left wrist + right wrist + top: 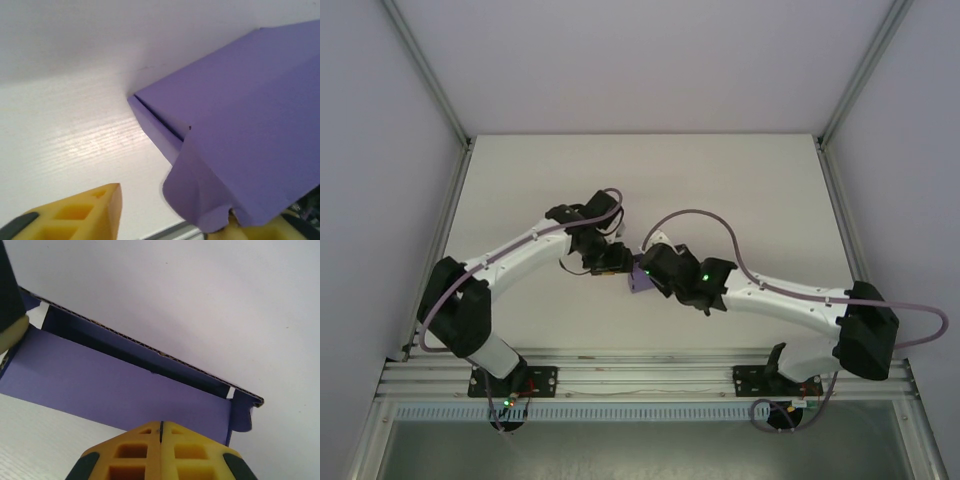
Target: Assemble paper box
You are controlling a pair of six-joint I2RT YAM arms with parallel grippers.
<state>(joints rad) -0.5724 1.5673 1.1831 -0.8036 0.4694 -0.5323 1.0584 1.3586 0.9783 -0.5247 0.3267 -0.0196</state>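
From above, the paper box (638, 280) sits on the table (720, 180) between the left pincer (612, 262) and the right pincer (655, 270), nearer the right one. At the left wrist, the left pincer (170, 215) stands open, with the box up to its right and a crumpled flap resting on its right finger. At the right wrist, the right pincer (161, 426) is pressed shut. The box lies straight ahead, long side crosswise. Whether it nips card, I cannot tell.

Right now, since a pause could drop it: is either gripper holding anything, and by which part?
Apparently nothing. The left gripper is open beside the paper box, at its crumpled flap; the right gripper is shut, tips against a panel.
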